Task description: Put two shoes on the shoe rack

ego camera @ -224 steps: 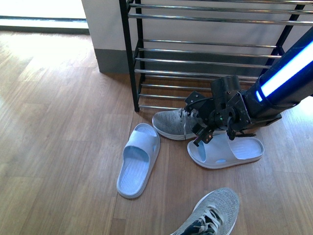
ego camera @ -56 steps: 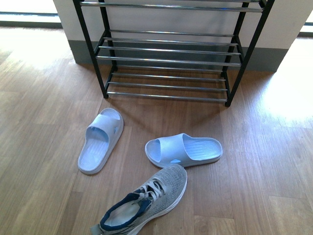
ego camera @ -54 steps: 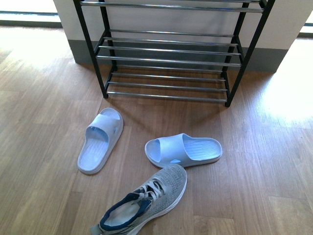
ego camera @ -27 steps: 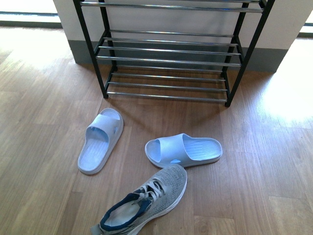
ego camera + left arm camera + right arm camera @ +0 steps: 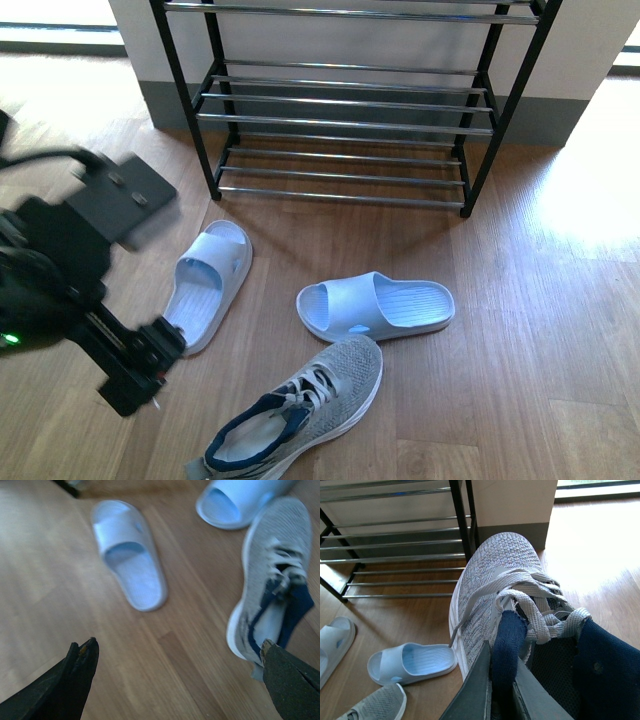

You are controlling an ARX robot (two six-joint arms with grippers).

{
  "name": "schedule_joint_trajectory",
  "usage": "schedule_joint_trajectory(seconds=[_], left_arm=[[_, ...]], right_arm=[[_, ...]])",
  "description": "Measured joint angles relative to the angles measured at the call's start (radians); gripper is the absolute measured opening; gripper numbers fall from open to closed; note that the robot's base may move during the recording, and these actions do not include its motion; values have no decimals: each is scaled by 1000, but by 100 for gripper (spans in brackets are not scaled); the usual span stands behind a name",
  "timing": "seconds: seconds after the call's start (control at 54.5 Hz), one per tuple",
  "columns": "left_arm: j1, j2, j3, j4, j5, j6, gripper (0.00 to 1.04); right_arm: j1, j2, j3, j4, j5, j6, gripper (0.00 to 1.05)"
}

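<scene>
The shoe rack (image 5: 345, 100) stands against the wall, its chrome rods bare. On the floor before it lie two pale blue slides (image 5: 205, 290) (image 5: 375, 305) and one grey sneaker (image 5: 300, 410). My left gripper (image 5: 140, 370) hovers open, low over the floor left of that sneaker. In the left wrist view its fingertips (image 5: 85, 652) spread wide over bare wood, with the sneaker (image 5: 272, 580) by one finger and a slide (image 5: 131, 555) beyond. My right gripper (image 5: 502, 670) is shut on the navy tongue of a second grey sneaker (image 5: 495, 580), held in the air facing the rack (image 5: 395, 545).
Wood plank flooring runs all round the shoes. A grey-based wall column (image 5: 512, 505) stands behind the rack. Below the held sneaker the right wrist view shows a slide (image 5: 412, 662) and the toe of the floor sneaker (image 5: 375, 705).
My left arm has swung into the front view from the left, blurred with motion. The slides and the floor sneaker have not moved over the last second.
</scene>
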Motion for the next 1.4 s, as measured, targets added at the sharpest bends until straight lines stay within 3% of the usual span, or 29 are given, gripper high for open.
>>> schedule_joint_trajectory(seconds=[0.165,0.459,0.642,1.083,1.395], left_arm=[[-51,285,98,12,24,82,95],[-108,578,242,32,96,34,95],[-108,715,354,26,0,26,95],[-104,879,550,-45,37,-6,95],[-108,932,612,-88,34,4,51]], right_arm=[[0,0,0,0,-1,0,2],[0,0,0,0,-3,0,2],[0,0,0,0,-3,0,2],[0,0,0,0,-3,0,2],[0,0,0,0,-3,0,2]])
